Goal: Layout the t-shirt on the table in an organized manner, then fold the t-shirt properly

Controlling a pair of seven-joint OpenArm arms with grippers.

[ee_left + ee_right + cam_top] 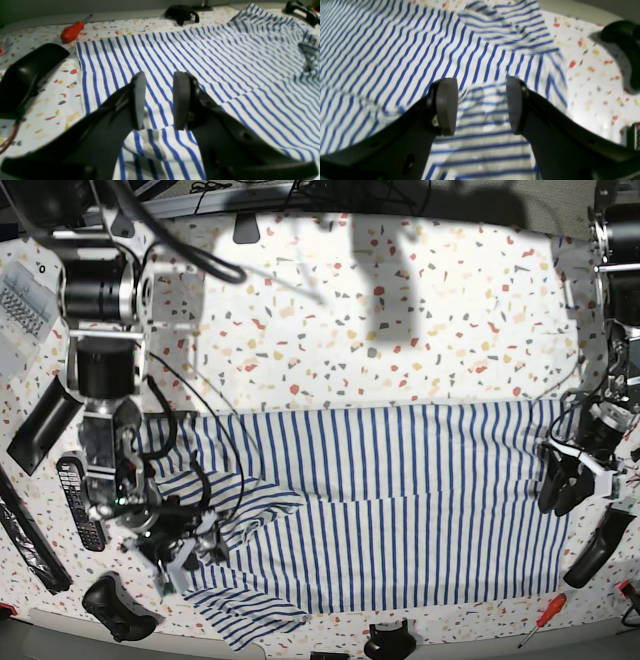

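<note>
Blue-striped cotton fills most of my screens: the t-shirt lies spread across the near half of the terrazzo table, mostly flat, with its left end bunched and a sleeve folded toward the near edge. My left gripper hangs over the shirt's right hem, jaws parted by a narrow gap with nothing between them. My right gripper sits over the rumpled left end, jaws parted a little wider, also holding nothing that I can see. On the left wrist feed I see a red-handled screwdriver lying on bare tabletop just past the hem corner, and a black curved part resting beside the shirt's edge.
</note>
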